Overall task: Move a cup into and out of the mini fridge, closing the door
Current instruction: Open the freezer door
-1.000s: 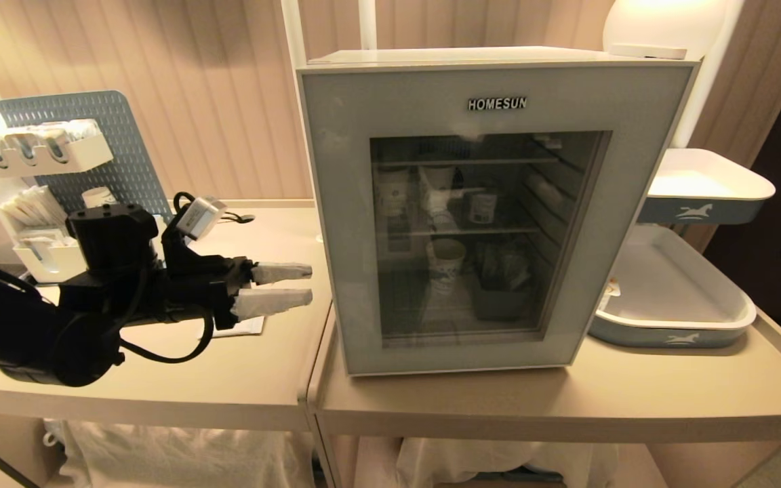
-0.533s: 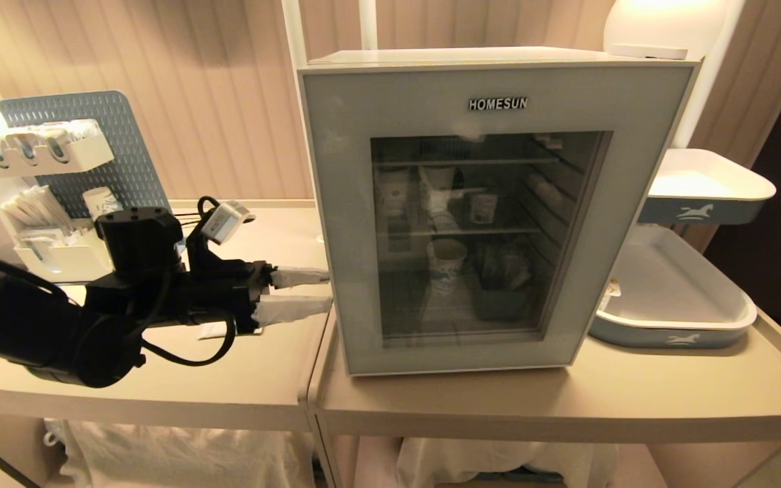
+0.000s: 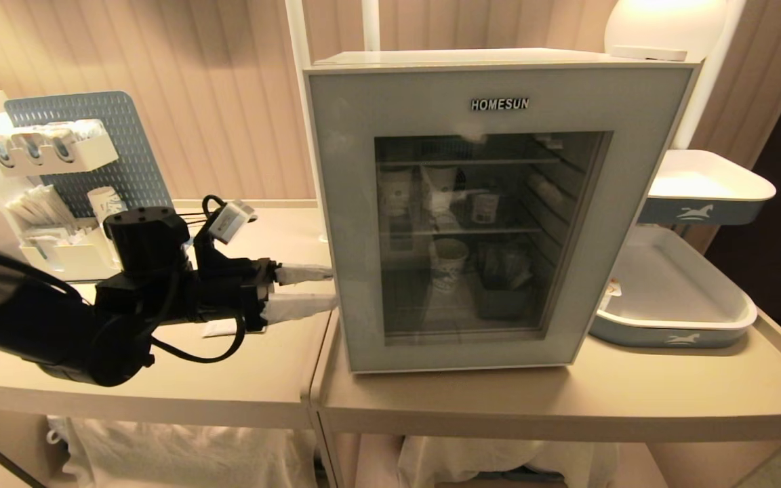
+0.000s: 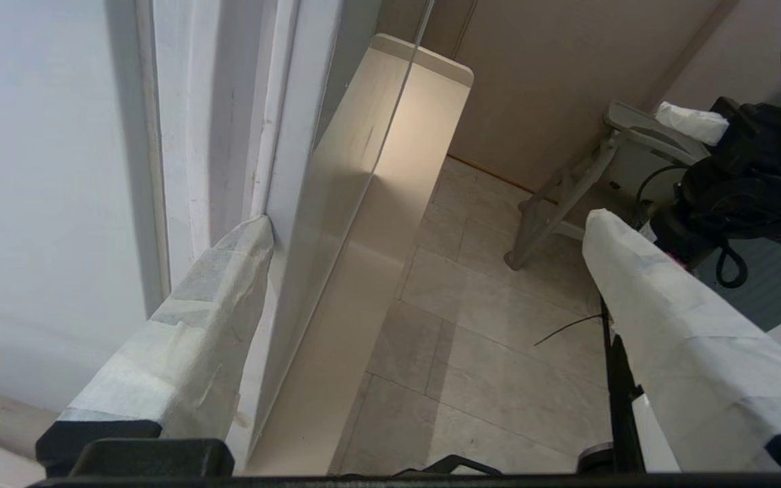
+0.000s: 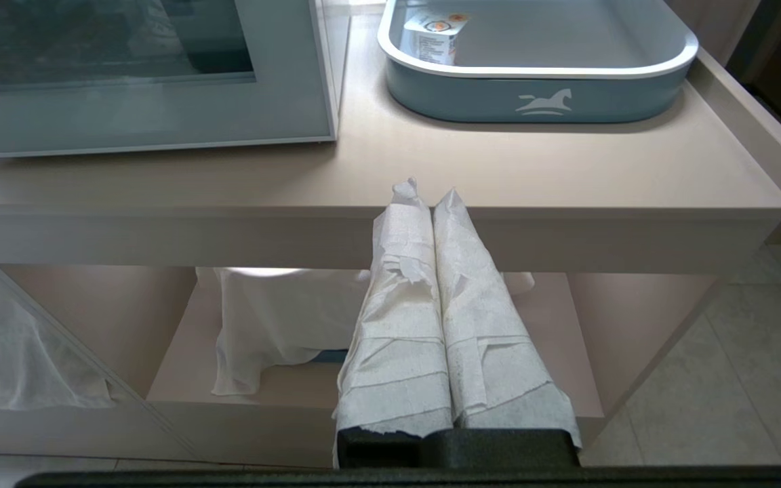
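Door of the mini fridge shut, cup inside; left gripper, jaws apart, at its edge; right gripper jaws together, opening and removal pending.

"HOMESUN" stands in small lettering across the top of the mini fridge's door; nothing else is legible.

The mini fridge and a blue tray are carried by the beige table
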Motion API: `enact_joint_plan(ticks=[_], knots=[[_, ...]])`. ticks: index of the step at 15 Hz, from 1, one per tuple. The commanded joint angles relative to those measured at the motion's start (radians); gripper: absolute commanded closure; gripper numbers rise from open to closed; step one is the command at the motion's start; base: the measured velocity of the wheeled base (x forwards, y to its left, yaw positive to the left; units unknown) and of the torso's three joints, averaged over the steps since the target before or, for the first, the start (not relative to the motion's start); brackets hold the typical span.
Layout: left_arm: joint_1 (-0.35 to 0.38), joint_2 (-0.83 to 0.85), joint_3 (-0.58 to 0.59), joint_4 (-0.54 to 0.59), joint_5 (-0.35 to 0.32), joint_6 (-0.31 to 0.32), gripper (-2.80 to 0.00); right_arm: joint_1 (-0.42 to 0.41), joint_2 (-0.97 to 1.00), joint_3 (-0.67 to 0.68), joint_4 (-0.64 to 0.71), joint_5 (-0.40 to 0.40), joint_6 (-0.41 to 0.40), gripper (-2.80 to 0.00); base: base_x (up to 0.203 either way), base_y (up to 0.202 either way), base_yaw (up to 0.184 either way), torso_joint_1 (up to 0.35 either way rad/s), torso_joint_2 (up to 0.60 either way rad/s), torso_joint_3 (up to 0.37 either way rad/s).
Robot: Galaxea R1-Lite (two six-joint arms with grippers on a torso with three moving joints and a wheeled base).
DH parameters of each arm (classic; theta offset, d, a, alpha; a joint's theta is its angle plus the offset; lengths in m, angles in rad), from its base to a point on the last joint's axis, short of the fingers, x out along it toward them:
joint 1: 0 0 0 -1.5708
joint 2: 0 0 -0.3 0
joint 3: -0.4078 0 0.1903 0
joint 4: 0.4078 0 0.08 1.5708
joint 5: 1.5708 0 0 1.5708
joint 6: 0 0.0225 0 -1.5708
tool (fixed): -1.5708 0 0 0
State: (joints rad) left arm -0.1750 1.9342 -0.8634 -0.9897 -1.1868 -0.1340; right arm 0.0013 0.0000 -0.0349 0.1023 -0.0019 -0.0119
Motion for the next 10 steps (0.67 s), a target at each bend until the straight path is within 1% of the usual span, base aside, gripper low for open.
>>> enact_joint_plan(ticks=[1,6,8,10], knots=[[0.009,0.014,0.006,-0.014,0.0,-0.001,-2.8,0.0,0.002,0.001,0.0,0.0,0.0,0.0,0.0,0.0,0.0,0.0,0.0,0.0],[0.015,0.029,-0.002,-0.014,0.0,-0.008,-2.8,0.0,0.002,0.0,0.0,0.0,0.0,0.0,0.0,0.0,0.0,0.0,0.0,0.0],[0.021,0.013,0.016,-0.015,-0.001,-0.006,-2.8,-0.001,0.002,0.0,0.0,0.0,0.0,0.0,0.0,0.0,0.0,0.0,0.0,0.0],[0.056,-0.018,0.04,-0.015,-0.009,-0.007,-2.8,0.0,0.002,0.0,0.0,0.0,0.0,0.0,0.0,0.0,0.0,0.0,0.0,0.0]])
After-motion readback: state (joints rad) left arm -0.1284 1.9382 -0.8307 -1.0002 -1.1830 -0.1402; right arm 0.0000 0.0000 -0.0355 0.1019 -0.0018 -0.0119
